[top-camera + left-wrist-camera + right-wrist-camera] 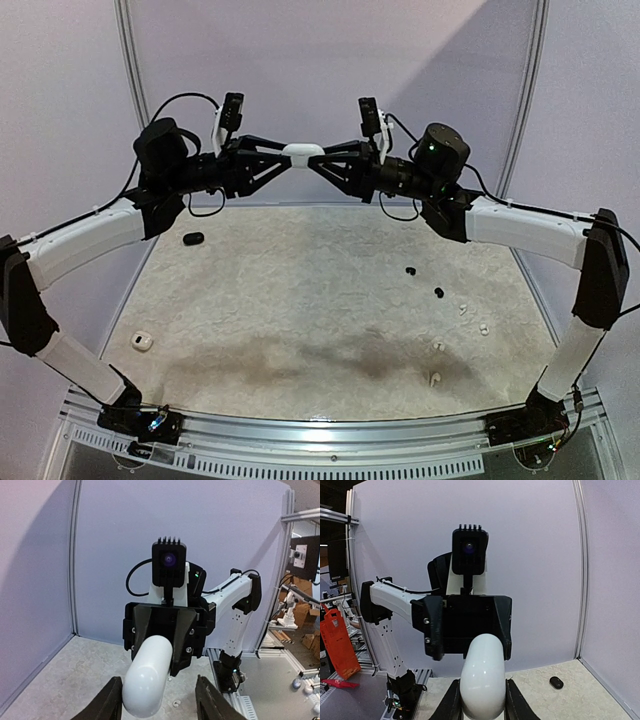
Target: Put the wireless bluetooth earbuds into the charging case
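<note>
A white pebble-shaped charging case (302, 153) hangs in the air between my two raised grippers, closed. My right gripper (318, 157) is shut on it; in the right wrist view both fingers press the case (481, 680) at the gripper (481, 706). My left gripper (287, 157) is open around the case's other end; in the left wrist view (161, 705) the case (148, 677) rests near one finger, with a gap to the other. Two black earbuds (410, 270) (438, 292) and several white earbuds (482, 327) lie on the table at the right.
A black case (193, 238) lies at the table's back left and also shows in the right wrist view (556, 682). Another white case (141, 341) lies near the left edge. Grey walls stand behind and at both sides.
</note>
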You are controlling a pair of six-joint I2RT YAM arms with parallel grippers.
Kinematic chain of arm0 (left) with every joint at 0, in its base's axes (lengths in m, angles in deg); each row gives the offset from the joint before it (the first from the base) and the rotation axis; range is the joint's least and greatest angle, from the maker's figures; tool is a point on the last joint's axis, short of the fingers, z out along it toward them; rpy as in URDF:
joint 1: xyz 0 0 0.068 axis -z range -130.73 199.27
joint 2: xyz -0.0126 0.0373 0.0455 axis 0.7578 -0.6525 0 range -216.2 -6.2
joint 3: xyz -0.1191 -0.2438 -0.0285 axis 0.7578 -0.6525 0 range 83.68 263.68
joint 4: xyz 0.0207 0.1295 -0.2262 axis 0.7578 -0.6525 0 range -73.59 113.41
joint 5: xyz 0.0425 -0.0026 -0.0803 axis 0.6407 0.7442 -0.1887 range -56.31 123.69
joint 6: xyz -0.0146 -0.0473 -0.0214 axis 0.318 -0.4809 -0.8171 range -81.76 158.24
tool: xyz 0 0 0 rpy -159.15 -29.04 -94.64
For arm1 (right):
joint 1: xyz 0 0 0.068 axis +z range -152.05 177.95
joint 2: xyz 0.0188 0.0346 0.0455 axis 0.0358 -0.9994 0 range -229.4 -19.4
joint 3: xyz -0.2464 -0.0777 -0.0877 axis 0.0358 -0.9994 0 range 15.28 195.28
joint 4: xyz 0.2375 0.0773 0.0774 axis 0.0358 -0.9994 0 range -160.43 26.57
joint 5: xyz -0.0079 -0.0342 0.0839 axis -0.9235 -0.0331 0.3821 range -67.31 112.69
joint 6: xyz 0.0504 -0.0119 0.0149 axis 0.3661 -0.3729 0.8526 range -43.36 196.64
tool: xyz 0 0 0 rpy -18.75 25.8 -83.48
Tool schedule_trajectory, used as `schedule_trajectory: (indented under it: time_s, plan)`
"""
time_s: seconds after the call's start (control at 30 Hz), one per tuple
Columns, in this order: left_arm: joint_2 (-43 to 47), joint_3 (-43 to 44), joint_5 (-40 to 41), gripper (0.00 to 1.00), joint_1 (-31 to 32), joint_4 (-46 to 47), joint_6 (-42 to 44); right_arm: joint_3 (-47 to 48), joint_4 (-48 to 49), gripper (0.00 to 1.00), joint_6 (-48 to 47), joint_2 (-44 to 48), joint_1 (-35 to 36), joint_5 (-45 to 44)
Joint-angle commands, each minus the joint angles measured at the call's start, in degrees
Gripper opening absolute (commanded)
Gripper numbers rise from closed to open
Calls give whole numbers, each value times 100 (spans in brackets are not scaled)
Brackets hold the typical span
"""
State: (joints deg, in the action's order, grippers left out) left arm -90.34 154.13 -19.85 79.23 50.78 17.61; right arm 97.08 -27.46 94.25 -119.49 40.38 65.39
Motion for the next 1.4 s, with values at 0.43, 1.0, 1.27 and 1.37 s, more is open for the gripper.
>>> schedule_trajectory:
  time_s: [0.43, 1.0, 1.27, 1.37]
  plan:
    - [-99, 161, -275, 39, 89, -392, 260, 90, 543, 0, 304, -77, 47, 42]
    - [-207, 855, -572, 42, 3, -2786, 2293, 308, -1964, 0, -1313, 351, 114, -220]
    - [-326, 1440, -453, 25, 28, -4830, 3595, 433, -2556, 0, -1684, 391, 151, -348]
    - [-340, 1505, -544, 17, 43, -5217, 3916, 442, -2576, 0, -1699, 418, 167, -393]
